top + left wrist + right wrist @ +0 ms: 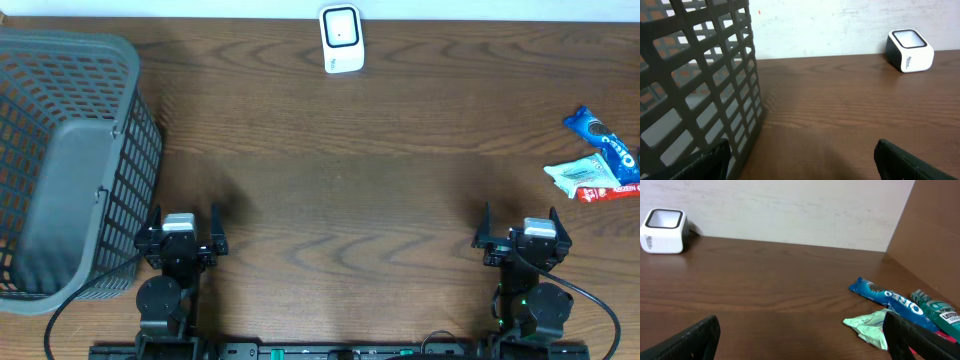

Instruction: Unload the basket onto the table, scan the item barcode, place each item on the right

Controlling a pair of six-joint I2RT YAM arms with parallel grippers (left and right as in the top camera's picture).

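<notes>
Plainly the left hand and right hand gape empty, while the snack packets are cut off at the right edge.

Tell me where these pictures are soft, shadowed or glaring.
Overhead: even light, no glare, faint shadow beside the basket. Left wrist: close basket mesh slightly blurred, scanner sharper. Right wrist: right end effector dark and soft, Oreo packet readable.

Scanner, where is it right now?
In the overhead view the white scanner stands at the far edge of the table, near the middle, right of the basket.
</notes>
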